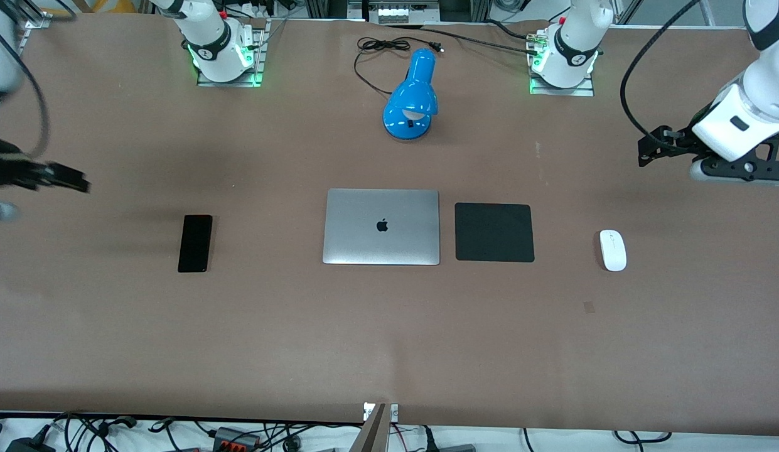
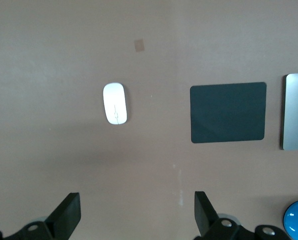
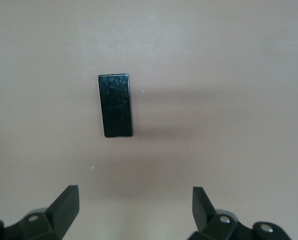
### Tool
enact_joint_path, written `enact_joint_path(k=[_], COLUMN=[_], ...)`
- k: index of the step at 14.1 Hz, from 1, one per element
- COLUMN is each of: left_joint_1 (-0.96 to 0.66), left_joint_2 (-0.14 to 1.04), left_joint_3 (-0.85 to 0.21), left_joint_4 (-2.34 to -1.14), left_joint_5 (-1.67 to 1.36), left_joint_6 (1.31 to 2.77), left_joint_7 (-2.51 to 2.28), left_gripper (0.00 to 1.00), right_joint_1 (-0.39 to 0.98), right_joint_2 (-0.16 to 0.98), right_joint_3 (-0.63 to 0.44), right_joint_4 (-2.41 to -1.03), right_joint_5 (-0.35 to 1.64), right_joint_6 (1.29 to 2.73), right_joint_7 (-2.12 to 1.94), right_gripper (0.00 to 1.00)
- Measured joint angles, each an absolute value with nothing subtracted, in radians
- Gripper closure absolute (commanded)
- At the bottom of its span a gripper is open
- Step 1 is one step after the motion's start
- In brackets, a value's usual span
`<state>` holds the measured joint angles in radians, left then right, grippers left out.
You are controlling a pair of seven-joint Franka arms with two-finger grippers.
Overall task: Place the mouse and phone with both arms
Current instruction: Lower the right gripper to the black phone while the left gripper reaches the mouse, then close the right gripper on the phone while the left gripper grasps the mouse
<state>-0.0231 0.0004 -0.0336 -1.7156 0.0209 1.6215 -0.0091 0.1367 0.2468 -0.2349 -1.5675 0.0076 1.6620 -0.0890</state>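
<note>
The white oval mouse (image 1: 613, 250) lies on the brown table toward the left arm's end, beside the black mouse pad (image 1: 494, 232); it also shows in the left wrist view (image 2: 114, 103). The black phone (image 1: 195, 243) lies toward the right arm's end and shows in the right wrist view (image 3: 115, 105). My left gripper (image 1: 646, 150) is open and empty, up over bare table at the left arm's end (image 2: 137, 212). My right gripper (image 1: 75, 179) is open and empty, up over bare table at the right arm's end (image 3: 135, 207).
A closed silver laptop (image 1: 381, 226) lies mid-table between the phone and the mouse pad. A blue desk lamp (image 1: 412, 100) with a black cord stands farther from the front camera than the laptop. The arm bases (image 1: 223, 53) stand along the table's edge.
</note>
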Motion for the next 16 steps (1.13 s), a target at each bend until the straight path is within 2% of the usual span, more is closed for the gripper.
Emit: enact_joint_path(k=[5,7,10,16], left_joint_1=[0.018,0.049,0.068,0.125], left_joint_2=[0.133,0.206,0.304,0.444], left_joint_3=[-0.024,-0.022,-0.02,-0.018], left_joint_4=[-1.712,-1.712,-1.739,-1.972], left_joint_5=[0.022,0.022,0.023,0.024], left_joint_6=[1.61,1.676,1.901,2.467], left_joint_7=[-0.007,0.011,0.057,0.139], left_gripper=[0.0,0.0,0.0,0.0], right_joint_1=[0.208,0.211,0.209,0.243], right_joint_2=[0.457,0.52,0.56,0.558], right_joint_3=[-0.231,-0.233,-0.236,-0.234], right_joint_4=[-1.571,-1.59,-1.666,-1.862], right_joint_5=[0.05,0.14,0.187,0.188], right_joint_6=[1.791,1.853,1.958,2.219], right_joint_7=[-0.076,-0.075,-0.075,-0.078], right_gripper=[0.0,0.0,0.0,0.0])
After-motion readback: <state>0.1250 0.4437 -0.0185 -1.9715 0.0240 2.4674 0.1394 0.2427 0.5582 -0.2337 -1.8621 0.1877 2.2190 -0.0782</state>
